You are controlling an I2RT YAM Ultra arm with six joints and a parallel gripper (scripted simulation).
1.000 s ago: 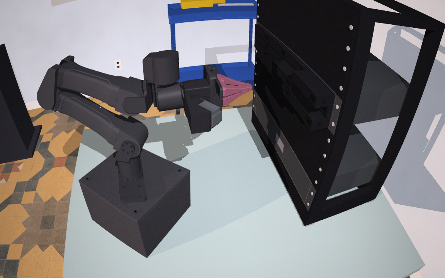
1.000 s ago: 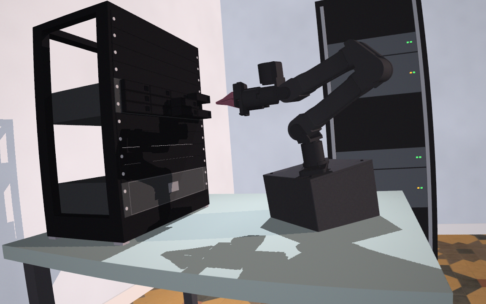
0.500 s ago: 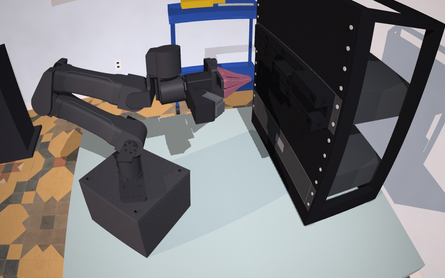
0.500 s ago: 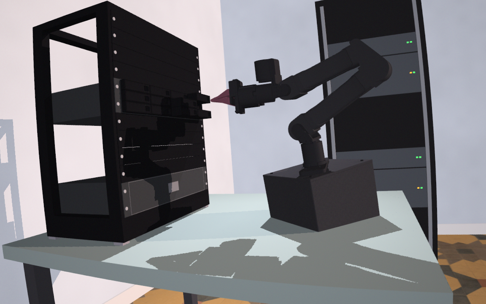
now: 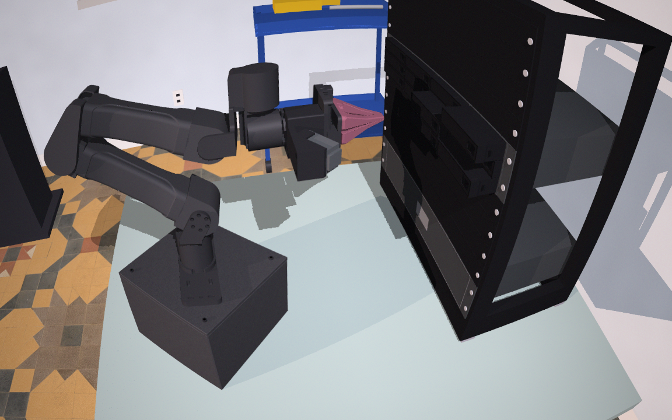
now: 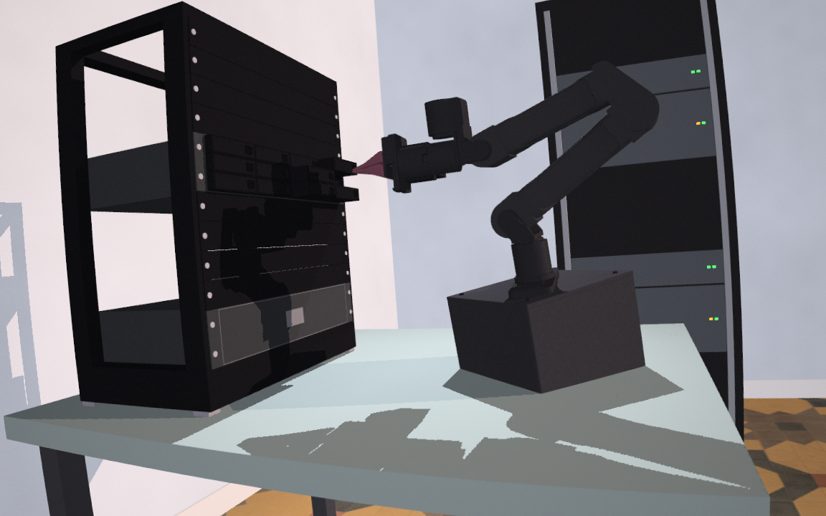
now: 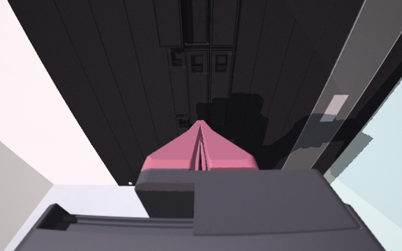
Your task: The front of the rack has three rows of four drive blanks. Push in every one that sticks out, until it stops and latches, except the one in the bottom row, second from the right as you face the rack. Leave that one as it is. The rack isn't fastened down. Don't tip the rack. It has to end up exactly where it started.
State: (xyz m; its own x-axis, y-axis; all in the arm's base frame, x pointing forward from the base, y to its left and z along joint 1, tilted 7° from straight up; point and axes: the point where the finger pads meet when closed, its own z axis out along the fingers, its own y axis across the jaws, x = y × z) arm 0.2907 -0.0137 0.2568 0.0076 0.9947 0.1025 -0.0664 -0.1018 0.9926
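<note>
The black rack (image 5: 464, 46) (image 6: 255, 83) (image 7: 117, 70) stands upright on the table. The band of drive blanks crosses the middle of its front. Some blanks (image 5: 476, 146) (image 6: 339, 165) stick out of the front, one above another; the dark shading hides exactly which ones. The blanks' latches (image 7: 197, 63) show in the wrist view. My gripper (image 5: 380, 119) (image 6: 357, 170) (image 7: 200, 125) is shut and empty, its pink fingers forming one point. It is level with the blank band and points straight at the front. Its tip is very near a protruding blank; I cannot tell if it touches.
The table (image 5: 328, 313) (image 6: 403, 385) carries the rack and the arm's black base box (image 5: 207, 313) (image 6: 544, 333). A grey panel with a light label (image 5: 424, 216) (image 6: 294, 315) (image 7: 333, 108) sits low on the rack front. A tall server cabinet (image 6: 634, 192) and a blue shelf (image 5: 322, 20) stand off the table.
</note>
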